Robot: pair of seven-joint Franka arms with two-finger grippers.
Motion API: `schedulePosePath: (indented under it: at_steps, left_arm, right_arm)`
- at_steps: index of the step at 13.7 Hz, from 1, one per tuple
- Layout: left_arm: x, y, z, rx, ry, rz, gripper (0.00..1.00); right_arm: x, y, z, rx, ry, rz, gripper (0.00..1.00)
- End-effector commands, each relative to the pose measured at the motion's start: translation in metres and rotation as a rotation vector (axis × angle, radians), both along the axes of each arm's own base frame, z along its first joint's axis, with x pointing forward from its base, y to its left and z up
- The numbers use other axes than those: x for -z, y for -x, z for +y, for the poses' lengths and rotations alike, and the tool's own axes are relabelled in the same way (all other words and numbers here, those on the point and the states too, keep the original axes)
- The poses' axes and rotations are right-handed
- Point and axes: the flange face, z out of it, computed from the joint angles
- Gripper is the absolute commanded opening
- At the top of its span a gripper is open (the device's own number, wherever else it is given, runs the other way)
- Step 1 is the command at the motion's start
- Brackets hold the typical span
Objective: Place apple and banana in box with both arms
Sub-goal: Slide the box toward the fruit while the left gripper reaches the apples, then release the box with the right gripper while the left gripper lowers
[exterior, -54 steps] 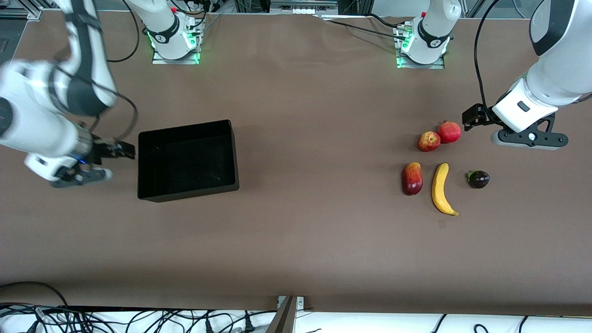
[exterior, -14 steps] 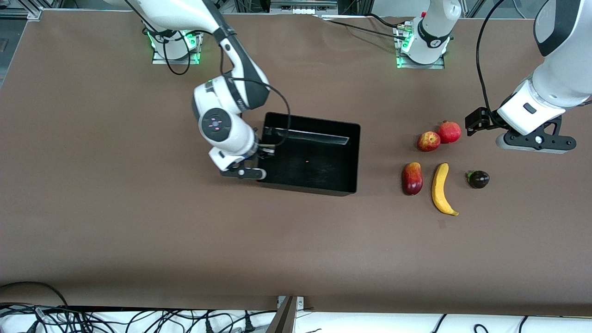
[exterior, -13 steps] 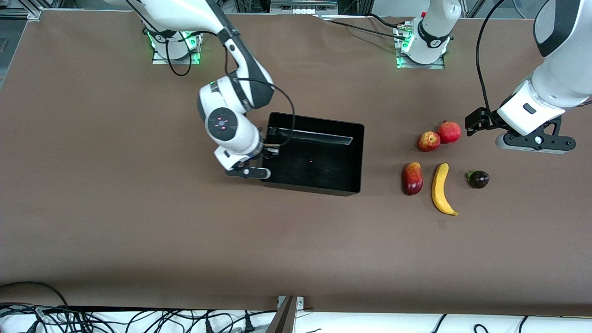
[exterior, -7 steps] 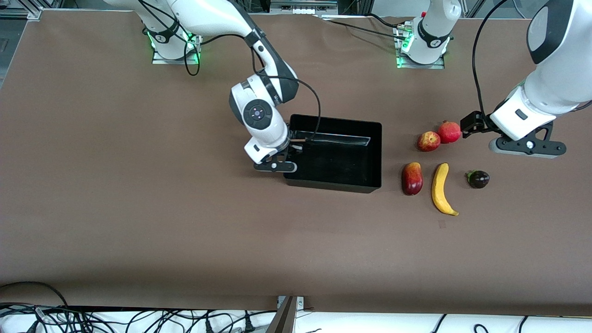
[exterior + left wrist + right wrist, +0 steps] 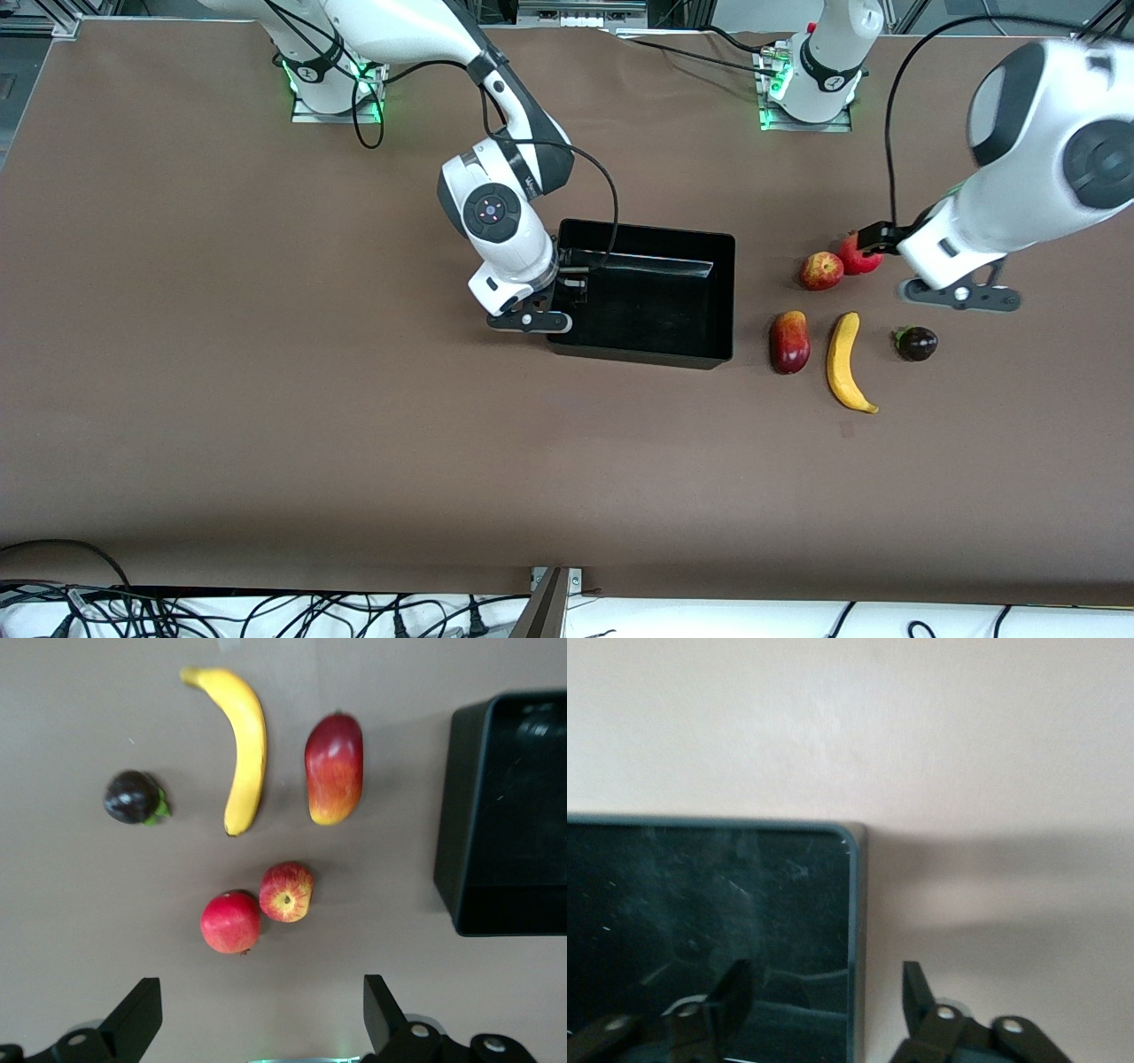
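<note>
The black box (image 5: 640, 356) sits mid-table. My right gripper (image 5: 542, 321) is open, its fingers astride the box's end wall (image 5: 855, 904) toward the right arm's end, one finger inside and one outside. The apple (image 5: 821, 270) lies beside the pomegranate (image 5: 858, 259), toward the right arm's end. The banana (image 5: 846, 361) lies nearer the front camera than the apple. My left gripper (image 5: 957, 297) is open and empty over bare table beside the pomegranate. The left wrist view shows the apple (image 5: 286, 891), the banana (image 5: 245, 753) and a box corner (image 5: 461, 815).
A dark-red and yellow mango (image 5: 789, 341) lies between the box and the banana. A small dark purple fruit (image 5: 916, 343) sits beside the banana, under the left arm. Both also show in the left wrist view: mango (image 5: 334, 768), purple fruit (image 5: 133, 797).
The right gripper has dragged the box from the right arm's end to mid-table, near the fruit, and is still moving. The left gripper has moved in toward the pomegranate.
</note>
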Motion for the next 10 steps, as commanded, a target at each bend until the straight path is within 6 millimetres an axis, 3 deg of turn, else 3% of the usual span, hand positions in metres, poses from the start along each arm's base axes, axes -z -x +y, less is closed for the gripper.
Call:
schedulePosePath:
  at_steps: [1, 4, 6, 8, 10]
  left_arm:
    - [0.039, 0.012, -0.006, 0.036, -0.018, 0.001, 1.00]
    - [0.105, 0.020, 0.000, 0.065, -0.004, 0.023, 1.00]
    - [0.134, 0.029, 0.000, 0.068, -0.005, 0.062, 1.00]
    - [0.185, 0.042, -0.002, 0.078, -0.001, 0.096, 1.00]
    - [0.212, 0.059, -0.001, 0.147, -0.033, 0.042, 1.00]
  right_arm:
    - [-0.051, -0.011, -0.021, 0.014, -0.028, -0.014, 1.00]
    - [-0.091, -0.027, -0.065, 0.009, 0.005, 0.009, 1.00]
    - [-0.134, -0.040, -0.098, -0.008, -0.019, -0.030, 1.00]
    - [-0.177, -0.049, -0.154, -0.019, -0.015, -0.011, 1.00]
    - [-0.227, -0.049, -0.225, -0.072, -0.008, -0.002, 1.00]
